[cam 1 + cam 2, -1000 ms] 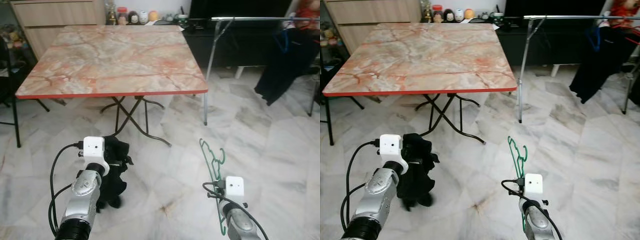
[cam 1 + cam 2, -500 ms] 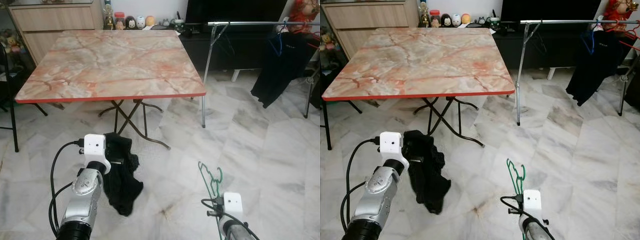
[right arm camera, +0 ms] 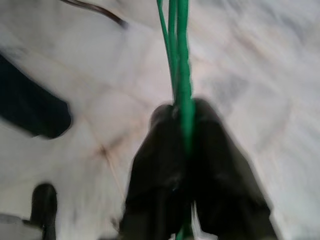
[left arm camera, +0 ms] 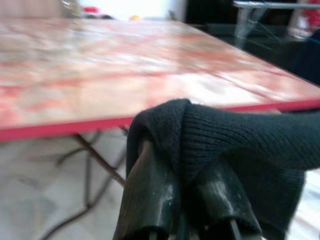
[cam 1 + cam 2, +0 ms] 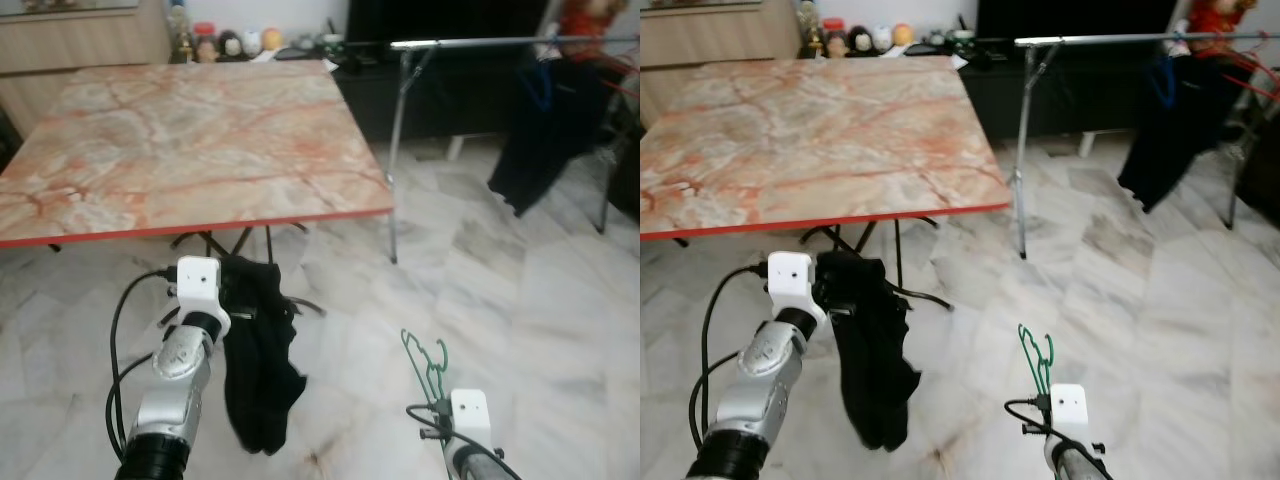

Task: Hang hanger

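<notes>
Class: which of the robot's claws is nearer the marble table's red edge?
Left. The left claw holds black cloth just below the table edge; the right claw grips the green hanger farther back.

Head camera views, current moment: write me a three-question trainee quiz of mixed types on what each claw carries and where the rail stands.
1. True or false: the right claw grips a green wire hanger.
2. What hangs from the left claw? A) white towel B) black knitted garment C) blue bag
3. Fill in: the silver metal clothes rail stands to the ____ of the marble-patterned folding table.

Key: 1 true; 2 B; 3 right
</notes>
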